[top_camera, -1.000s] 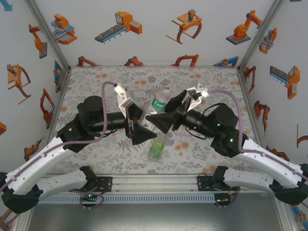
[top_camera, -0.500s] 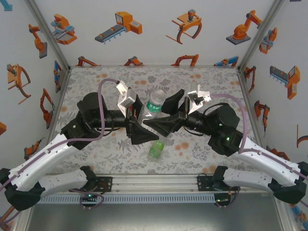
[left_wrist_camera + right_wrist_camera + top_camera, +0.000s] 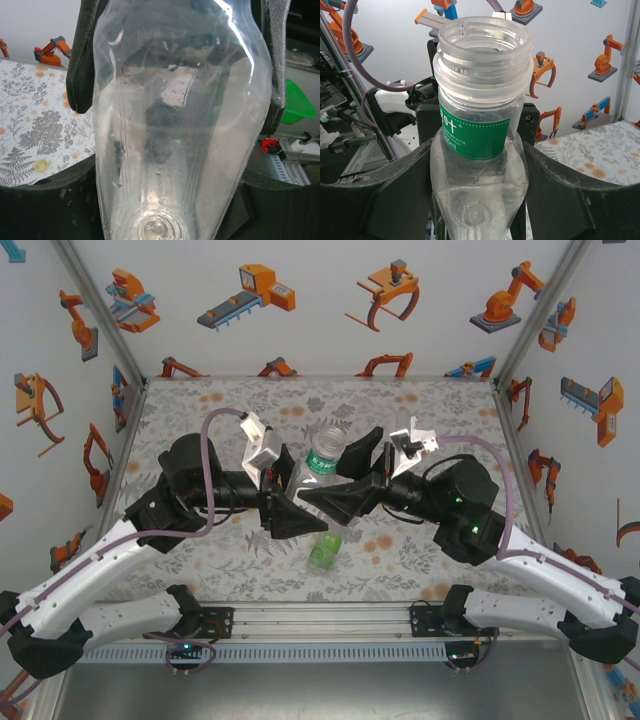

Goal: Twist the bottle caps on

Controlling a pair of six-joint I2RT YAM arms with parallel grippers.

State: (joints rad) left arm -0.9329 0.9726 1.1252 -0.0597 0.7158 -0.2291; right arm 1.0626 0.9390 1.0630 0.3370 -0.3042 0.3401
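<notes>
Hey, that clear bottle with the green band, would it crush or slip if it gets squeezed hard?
Probably light: the clear bottle looks empty and uncapped. Likely crushable: its walls look thin and see-through. It may slip, since the plastic is smooth and glossy.

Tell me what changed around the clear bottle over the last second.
The left pincer closed on the clear bottle, taking hold. The bottle's neck shifted slightly left. Unchanged: the right pincer still grips it, the neck is uncapped, and the green bottle lies where it was.
</notes>
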